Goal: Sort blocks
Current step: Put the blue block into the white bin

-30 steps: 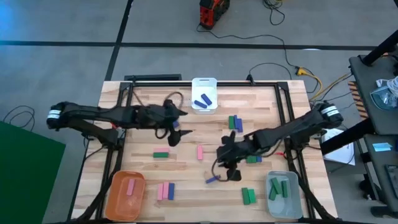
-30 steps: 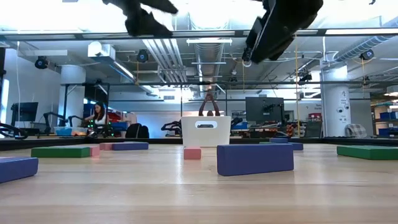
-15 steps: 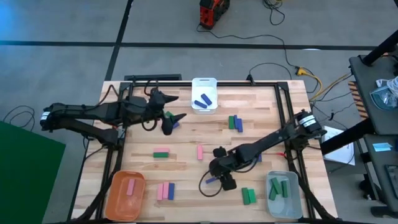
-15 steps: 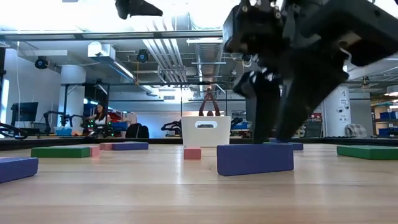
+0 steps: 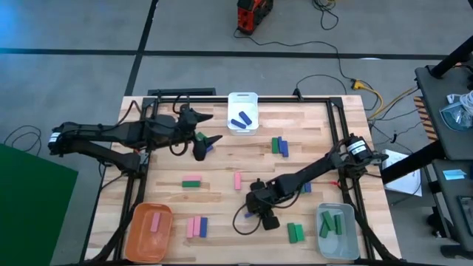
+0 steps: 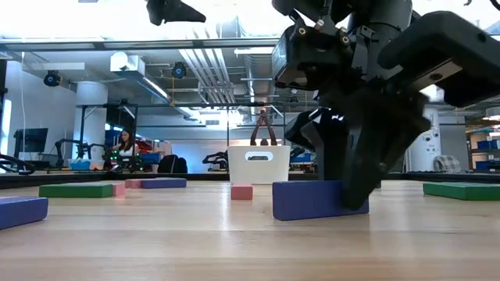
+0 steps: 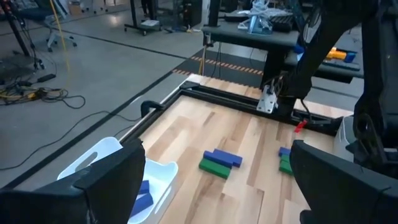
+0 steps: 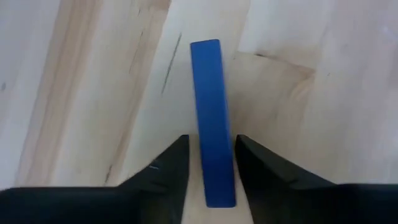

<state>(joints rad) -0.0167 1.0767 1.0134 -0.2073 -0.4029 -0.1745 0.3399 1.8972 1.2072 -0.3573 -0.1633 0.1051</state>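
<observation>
Two dark arms over a wooden table (image 5: pixel 310 122) scattered with small coloured blocks. Near the front edge, toward the middle: right gripper (image 5: pixel 260 214) lowered onto a dark blue block (image 8: pixel 211 118) standing on its long narrow edge on the wood, one finger on each long side, fingers (image 8: pixel 168 165) close against it but not seen pressing. At the front left corner, an orange bin (image 5: pixel 151 230) with a pink block (image 5: pixel 156 222) inside; just beside it, pink and blue blocks (image 5: pixel 196 227) side by side. At the front right corner, a grey bin (image 5: pixel 336 236) holding green blocks (image 5: pixel 331 224). Farther back, left gripper (image 5: pixel 207 142) raised above the table, fingers spread wide and empty. At the back edge, a white bin (image 5: pixel 242 100) holding blue blocks (image 5: pixel 241 120).
</observation>
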